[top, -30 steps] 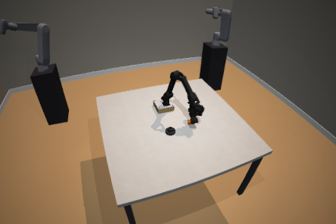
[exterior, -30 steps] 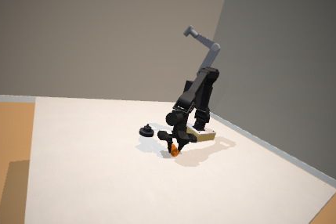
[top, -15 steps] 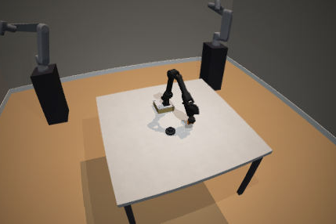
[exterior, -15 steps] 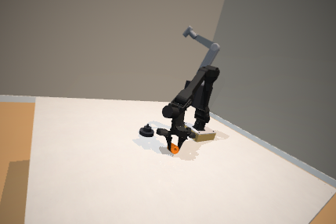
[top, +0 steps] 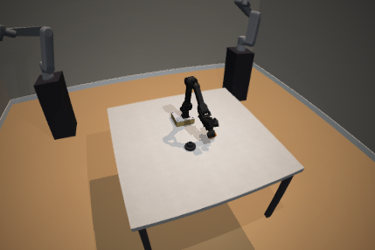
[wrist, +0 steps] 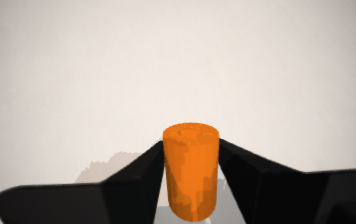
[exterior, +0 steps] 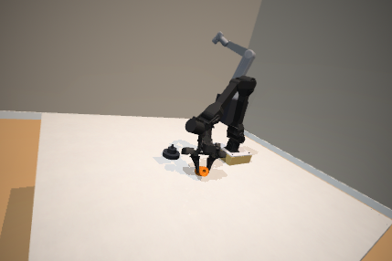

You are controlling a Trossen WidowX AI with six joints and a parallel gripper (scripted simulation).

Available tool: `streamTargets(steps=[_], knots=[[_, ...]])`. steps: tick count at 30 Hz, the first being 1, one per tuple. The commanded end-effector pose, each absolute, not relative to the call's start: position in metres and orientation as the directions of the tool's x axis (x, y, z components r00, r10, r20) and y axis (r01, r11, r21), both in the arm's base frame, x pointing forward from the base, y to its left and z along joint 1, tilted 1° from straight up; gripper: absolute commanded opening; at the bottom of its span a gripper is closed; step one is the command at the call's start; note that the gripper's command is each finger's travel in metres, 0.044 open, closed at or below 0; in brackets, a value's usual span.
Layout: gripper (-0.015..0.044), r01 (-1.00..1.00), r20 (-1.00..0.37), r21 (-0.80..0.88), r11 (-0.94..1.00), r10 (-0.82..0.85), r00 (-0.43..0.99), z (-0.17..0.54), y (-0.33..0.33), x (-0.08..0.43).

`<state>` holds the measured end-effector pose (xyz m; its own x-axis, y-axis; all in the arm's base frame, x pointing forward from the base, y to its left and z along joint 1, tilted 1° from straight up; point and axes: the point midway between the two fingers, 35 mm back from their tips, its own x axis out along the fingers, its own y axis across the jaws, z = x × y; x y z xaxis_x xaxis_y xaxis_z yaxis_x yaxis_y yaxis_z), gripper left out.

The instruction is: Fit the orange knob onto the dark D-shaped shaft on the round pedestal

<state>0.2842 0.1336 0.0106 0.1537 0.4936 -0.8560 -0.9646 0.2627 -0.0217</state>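
The orange knob (exterior: pixel 203 172) (wrist: pixel 192 172) is a cylinder between the fingertips of my gripper (top: pixel 211 134) (exterior: pixel 203 169) (wrist: pixel 189 144), which is shut on it. In the exterior view a round end with a small dark spot faces that camera. The knob is low over the table; whether it touches is unclear. The round dark pedestal (top: pixel 190 147) (exterior: pixel 171 155) stands apart from the gripper, left of it in the top and exterior views. Its short shaft (exterior: pixel 172 147) points up and is bare. The shaft's flat side cannot be made out.
A yellowish block-like piece with a white top (top: pixel 184 122) (exterior: pixel 238 158) lies by my arm's base on the white table (top: pixel 163 188) (exterior: pixel 124 214). Two grey arms on dark pillars (top: pixel 56 107) (top: pixel 239 74) stand beyond the table.
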Motion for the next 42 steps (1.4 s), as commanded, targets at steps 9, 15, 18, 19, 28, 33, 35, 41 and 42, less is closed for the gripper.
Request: streamTargets(steps=[9, 15, 18, 19, 28, 33, 35, 41, 42], knots=[[0.0179, -0.965, -0.761, -0.022, 0.262, 0.621, 0.186, 0.012, 0.122, 0.279], [0.0179, -0.965, -0.694, -0.022, 0.263, 0.69, 0.204, 0.011, 0.116, 0.278], [0.0179, -0.964, -0.657, -0.022, 0.263, 0.724, 0.213, 0.011, 0.112, 0.277], [0.0179, -0.964, -0.644, -0.022, 0.263, 0.734, 0.215, 0.011, 0.111, 0.276], [0.0179, -0.964, -0.526, -0.022, 0.264, 0.817, 0.236, 0.009, 0.102, 0.274], [0.0179, -0.964, -0.459, -0.021, 0.265, 0.854, 0.245, 0.007, 0.097, 0.272], [0.0179, -0.964, -0.432, -0.021, 0.265, 0.867, 0.248, 0.006, 0.095, 0.271], [0.0179, -0.964, -0.349, -0.021, 0.265, 0.902, 0.256, 0.004, 0.09, 0.27], [0.0179, -0.964, -0.333, -0.021, 0.266, 0.907, 0.257, 0.004, 0.089, 0.269]])
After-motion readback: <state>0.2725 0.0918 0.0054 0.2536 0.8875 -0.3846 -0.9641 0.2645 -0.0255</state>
